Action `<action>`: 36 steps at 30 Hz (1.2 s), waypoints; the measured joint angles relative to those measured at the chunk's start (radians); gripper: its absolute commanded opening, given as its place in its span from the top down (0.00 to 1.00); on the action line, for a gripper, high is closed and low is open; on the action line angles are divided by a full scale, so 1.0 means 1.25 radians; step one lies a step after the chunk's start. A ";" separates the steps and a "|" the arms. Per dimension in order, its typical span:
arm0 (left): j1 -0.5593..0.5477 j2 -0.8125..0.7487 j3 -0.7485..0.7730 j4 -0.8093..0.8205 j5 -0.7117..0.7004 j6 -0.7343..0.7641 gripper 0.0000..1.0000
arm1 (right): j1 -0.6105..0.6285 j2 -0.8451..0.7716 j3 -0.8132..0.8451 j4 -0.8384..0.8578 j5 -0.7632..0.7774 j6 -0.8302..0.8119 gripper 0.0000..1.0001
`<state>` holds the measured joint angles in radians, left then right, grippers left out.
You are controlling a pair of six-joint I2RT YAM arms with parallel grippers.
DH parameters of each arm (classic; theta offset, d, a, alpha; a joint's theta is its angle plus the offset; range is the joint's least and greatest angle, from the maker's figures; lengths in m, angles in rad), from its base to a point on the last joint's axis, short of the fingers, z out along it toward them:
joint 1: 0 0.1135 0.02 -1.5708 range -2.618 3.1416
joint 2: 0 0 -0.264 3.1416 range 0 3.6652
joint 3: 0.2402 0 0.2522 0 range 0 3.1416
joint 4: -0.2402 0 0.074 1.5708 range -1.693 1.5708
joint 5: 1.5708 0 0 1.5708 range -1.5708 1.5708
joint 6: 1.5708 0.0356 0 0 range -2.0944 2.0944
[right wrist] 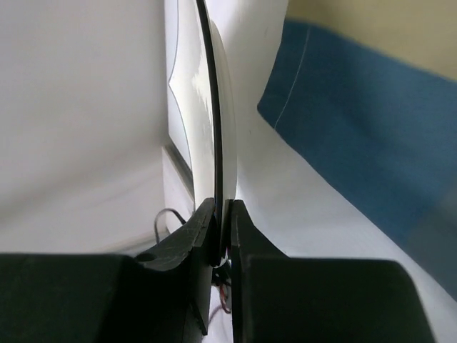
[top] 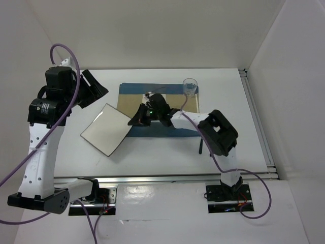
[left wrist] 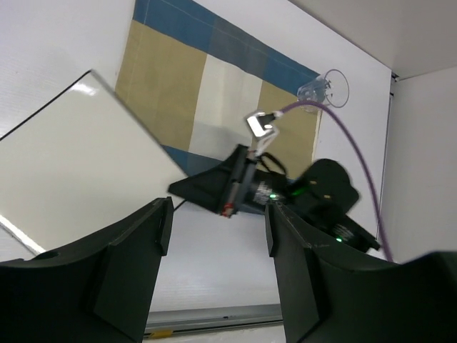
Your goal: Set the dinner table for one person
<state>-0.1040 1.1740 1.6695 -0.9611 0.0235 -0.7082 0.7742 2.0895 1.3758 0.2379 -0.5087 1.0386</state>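
**Item: counter** (top: 152,160), matte white, rectangular, metal rail (top: 167,178) along the near edge. It fills the middle of the top view and carries the placemat and the glass. Handling, by judgement: rigid, heavy and fixed in place, not a thing to take hold of at all. It serves only as a flat, even surface for setting things down on, and its dull finish should give little slip.

**On or above it:**
- Placemat (top: 133,99), blue and tan cloth, lying flat toward the far side.
- Glass (top: 190,86), clear, upright at the placemat's far right corner.
- Plate (top: 106,129), white, square and glossy, left of the placemat and turned diamond-wise. One corner reaches over the placemat's left edge (that corner is raised, held in the right claw).

**Plate, handling, by judgement:** stiff, thin-rimmed, smooth enough to slide, and breakable. The rim at a corner is the only practical hold, and a pinch there leaves most of the weight hanging off to one side.

**Right claw** (right wrist: 223,214): pressed together on the plate's thin rim, one finger on each face.

**Left claw** (top: 96,89): spread wide with nothing between its fingers. It is held high over the counter's far left, well apart from the plate.
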 measured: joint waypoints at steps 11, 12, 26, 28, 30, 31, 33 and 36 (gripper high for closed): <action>0.000 0.014 -0.009 -0.002 0.006 -0.001 0.29 | -0.088 -0.378 -0.211 -0.056 0.265 0.080 1.00; 0.000 0.014 -0.013 -0.001 0.007 -0.002 0.29 | -0.090 -0.404 -0.224 -0.063 0.290 0.089 1.00; -0.014 0.017 -0.043 0.002 0.013 -0.001 0.29 | -0.234 -0.481 -0.364 -0.149 0.463 0.191 1.00; -0.014 0.017 -0.046 0.002 0.013 -0.001 0.29 | -0.248 -0.481 -0.374 -0.146 0.485 0.201 1.00; -0.017 0.017 -0.048 0.002 0.012 -0.001 0.29 | -0.255 -0.480 -0.380 -0.143 0.492 0.207 1.00; -0.018 0.017 -0.048 0.002 0.012 -0.001 0.29 | -0.258 -0.479 -0.382 -0.141 0.492 0.210 1.00; -0.021 0.017 -0.048 0.002 0.012 -0.001 0.29 | -0.260 -0.475 -0.388 -0.130 0.486 0.215 1.00; -0.023 0.017 -0.048 0.002 0.012 0.000 0.29 | -0.260 -0.460 -0.394 -0.107 0.473 0.221 1.00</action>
<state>-0.1326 1.1954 1.6093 -0.9585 0.0387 -0.7078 0.4492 1.5146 0.8837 0.1043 0.0822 1.3151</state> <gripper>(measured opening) 0.711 0.155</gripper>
